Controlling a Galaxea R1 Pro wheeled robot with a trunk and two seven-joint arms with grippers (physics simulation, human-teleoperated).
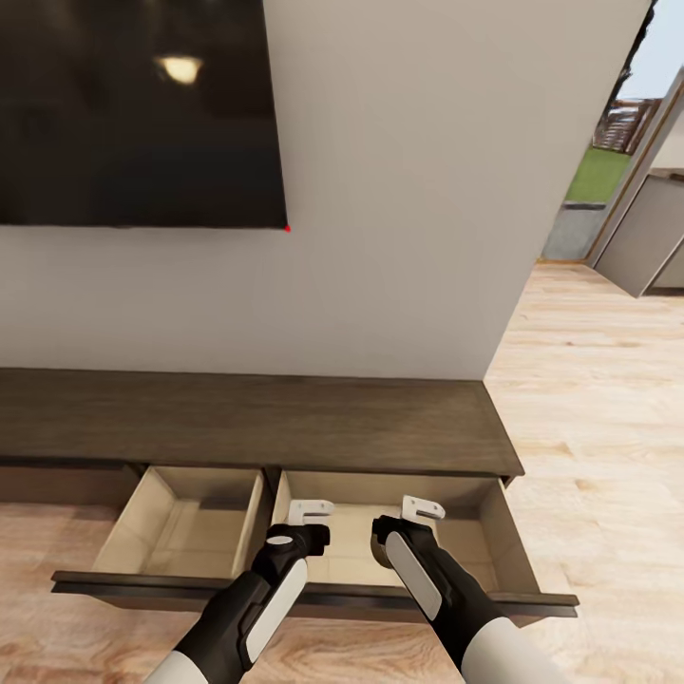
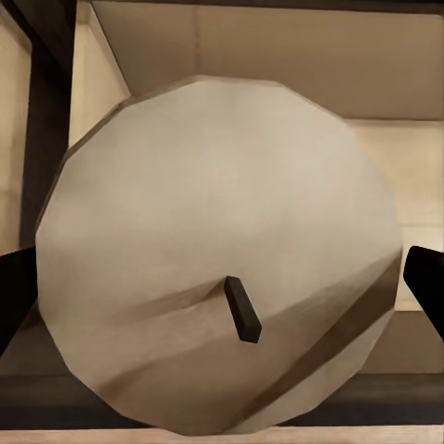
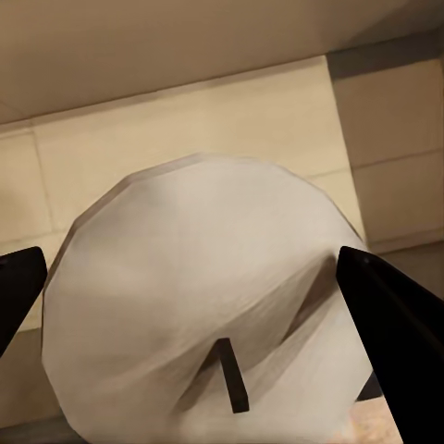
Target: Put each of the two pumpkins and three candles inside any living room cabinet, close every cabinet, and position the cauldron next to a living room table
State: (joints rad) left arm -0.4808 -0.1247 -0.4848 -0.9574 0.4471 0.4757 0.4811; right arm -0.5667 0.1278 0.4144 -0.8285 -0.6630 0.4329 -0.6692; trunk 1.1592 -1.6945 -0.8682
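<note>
Over the cabinet's [image 1: 256,418] open drawer (pale inside), each arm's fingers [image 2: 18,287] [image 3: 388,324] pinch a candle [image 2: 217,250] [image 3: 203,305].

Legible text, labels, brands, numbers, signs: none. Dark wall screen [image 1: 133,109], wooden cabinet [image 1: 247,418] and candle faces in both wrist views carry no markings.
</note>
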